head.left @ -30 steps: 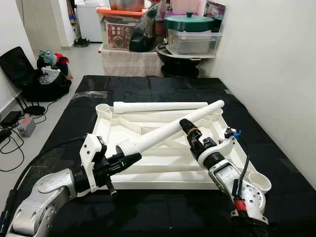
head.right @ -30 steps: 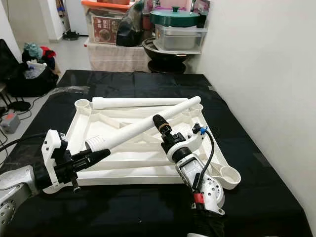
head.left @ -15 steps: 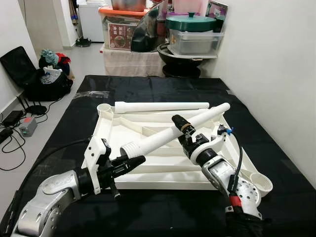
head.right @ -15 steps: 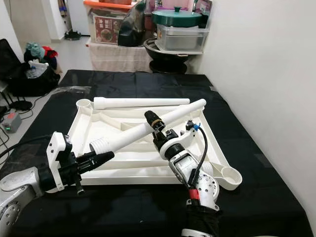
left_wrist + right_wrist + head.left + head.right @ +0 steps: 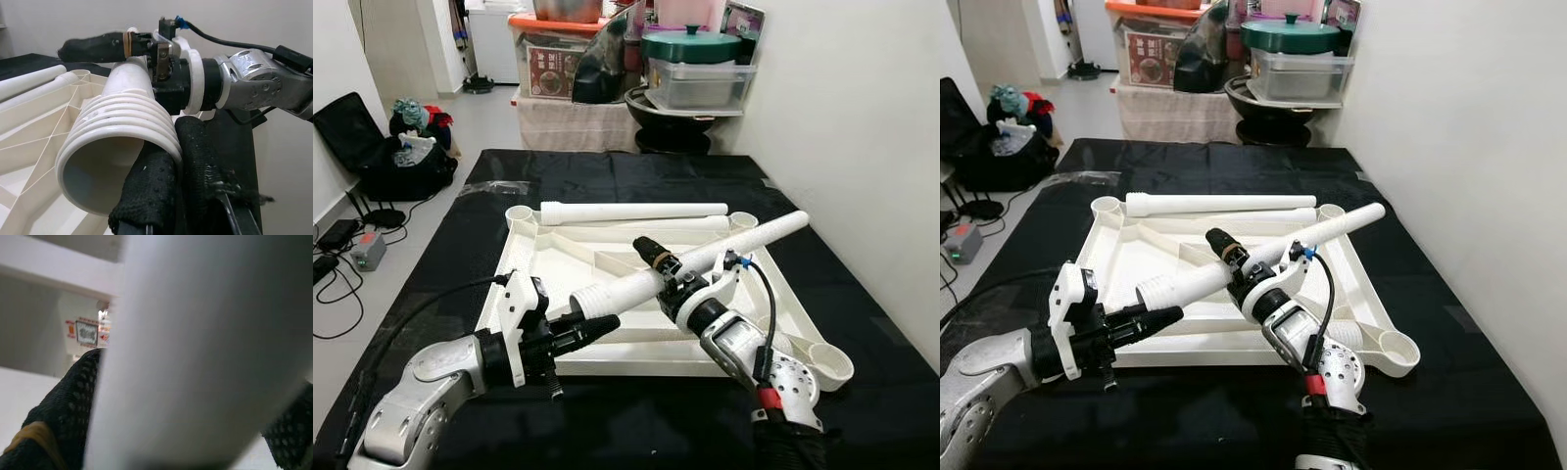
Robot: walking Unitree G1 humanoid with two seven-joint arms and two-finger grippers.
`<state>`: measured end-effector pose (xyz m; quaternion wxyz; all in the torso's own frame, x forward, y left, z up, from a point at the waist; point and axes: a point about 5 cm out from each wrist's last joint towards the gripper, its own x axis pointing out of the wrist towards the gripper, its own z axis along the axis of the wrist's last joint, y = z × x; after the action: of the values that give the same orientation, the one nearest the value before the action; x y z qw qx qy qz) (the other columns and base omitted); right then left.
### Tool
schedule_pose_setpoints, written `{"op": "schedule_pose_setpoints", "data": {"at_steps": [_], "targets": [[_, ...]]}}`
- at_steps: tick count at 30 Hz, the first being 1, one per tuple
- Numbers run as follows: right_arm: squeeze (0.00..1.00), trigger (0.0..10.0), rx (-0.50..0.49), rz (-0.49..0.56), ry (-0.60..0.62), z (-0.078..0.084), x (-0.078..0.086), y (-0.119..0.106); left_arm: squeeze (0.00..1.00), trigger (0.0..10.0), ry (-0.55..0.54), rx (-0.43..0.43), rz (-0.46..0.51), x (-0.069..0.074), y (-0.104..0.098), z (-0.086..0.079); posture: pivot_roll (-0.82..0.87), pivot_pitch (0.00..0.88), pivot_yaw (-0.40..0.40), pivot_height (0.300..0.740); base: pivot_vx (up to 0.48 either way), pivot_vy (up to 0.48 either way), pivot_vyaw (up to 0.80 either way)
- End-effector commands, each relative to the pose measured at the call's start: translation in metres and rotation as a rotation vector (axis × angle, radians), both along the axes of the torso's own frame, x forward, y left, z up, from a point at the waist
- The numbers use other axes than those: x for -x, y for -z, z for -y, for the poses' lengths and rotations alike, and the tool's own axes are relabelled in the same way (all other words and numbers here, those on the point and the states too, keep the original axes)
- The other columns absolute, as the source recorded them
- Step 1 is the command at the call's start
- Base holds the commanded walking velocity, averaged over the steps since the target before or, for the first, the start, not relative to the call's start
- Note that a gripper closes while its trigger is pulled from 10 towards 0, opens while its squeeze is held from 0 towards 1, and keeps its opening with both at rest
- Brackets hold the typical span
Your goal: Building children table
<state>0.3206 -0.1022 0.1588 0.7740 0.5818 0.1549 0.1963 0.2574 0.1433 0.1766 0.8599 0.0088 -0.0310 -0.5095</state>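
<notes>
Table leg [image 5: 705, 259]: long white tube, ribbed threaded collar at its near end, held tilted above the upturned white tabletop [image 5: 570, 257]. Plain end points up and away to the robot's right, past the tabletop's far right corner; threaded end hangs low over the near left part.

Right gripper [image 5: 664, 269] slides loosely along the leg toward the collar, about mid-length, one black finger on each side of the tube; in the right wrist view white tube runs between dark mesh pads [image 5: 63, 406]. Left gripper [image 5: 589, 326] sits at the threaded end, one finger inside the tube's mouth and one outside, gripping the collar's wall and not encircling it (left wrist view: fingers [image 5: 161, 196] at the ribbed mouth).

Second leg [image 5: 636, 211] lies flat along the tabletop's far edge, well beyond both grippers. Corner sockets: far left [image 5: 518, 212], near right [image 5: 829, 362], both open.

Step in hand, as I judge it: steering the threaded end toward a socket. To do it well:
- make the mid-shaft clamp firm; the long free end gives leverage for slip.
- left fingers grip the collar's wall; get them clear of the collar before it enters.
- bring the leg upright over the socket first, then turn; cross-threading is the risk if it goes in tilted.

Black mat [image 5: 607, 176] under all.
</notes>
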Motion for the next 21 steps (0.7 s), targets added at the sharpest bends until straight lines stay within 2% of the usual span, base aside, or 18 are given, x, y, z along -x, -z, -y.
{"op": "schedule_pose_setpoints", "data": {"at_steps": [1,2,3,6,9,13,14,19,20,21], "targets": [[0.00,0.7,-0.128,0.039,-0.039,-0.039,-0.008,-0.026,0.00,10.0,0.037,-0.011,0.028,0.000,-0.002,0.004,0.08,0.000,-0.085,0.740,0.000,0.000,0.00],[0.00,0.7,-0.128,0.039,-0.039,-0.039,-0.008,-0.026,0.00,10.0,0.037,-0.011,0.028,0.000,-0.002,0.004,0.08,0.000,-0.085,0.740,0.000,0.000,0.00],[0.00,0.0,-0.146,0.042,-0.019,-0.039,-0.009,-0.029,0.00,10.0,0.039,-0.010,0.027,-0.001,-0.002,0.005,0.08,0.000,-0.085,0.740,0.000,0.000,0.00],[0.00,0.0,-0.190,0.007,0.103,-0.027,-0.016,-0.033,0.00,10.0,0.039,-0.005,0.021,0.002,0.002,0.009,0.08,0.000,-0.087,0.740,0.000,0.000,0.00],[0.00,0.0,-0.206,0.000,0.128,-0.024,-0.017,-0.035,0.00,10.0,0.039,-0.004,0.019,0.002,0.003,0.010,0.08,0.000,-0.087,0.740,0.000,0.000,0.00],[0.00,0.0,-0.231,0.021,0.121,-0.024,-0.017,-0.043,0.00,10.0,0.038,-0.003,0.014,0.003,0.005,0.010,0.07,0.000,-0.087,0.740,0.000,0.000,0.00],[0.00,0.0,-0.253,0.059,0.088,-0.030,-0.014,-0.056,0.00,10.0,0.036,-0.009,0.012,0.002,0.007,0.010,0.07,0.000,-0.087,0.740,0.000,0.000,0.00],[0.00,0.0,-0.262,0.084,0.054,-0.036,-0.011,-0.064,0.00,10.0,0.028,-0.012,0.002,-0.001,0.008,0.007,0.07,0.000,-0.086,0.740,0.000,0.000,0.00],[0.00,0.0,-0.263,0.086,0.052,-0.036,-0.011,-0.065,0.07,10.0,0.024,-0.009,-0.001,-0.002,0.009,0.006,0.07,0.000,-0.087,0.740,0.000,0.000,0.00],[0.00,0.0,-0.263,0.086,0.052,-0.036,-0.011,-0.065,0.07,10.0,0.024,-0.009,-0.001,-0.002,0.009,0.006,0.07,0.000,-0.087,0.740,0.000,0.000,0.00]]}}
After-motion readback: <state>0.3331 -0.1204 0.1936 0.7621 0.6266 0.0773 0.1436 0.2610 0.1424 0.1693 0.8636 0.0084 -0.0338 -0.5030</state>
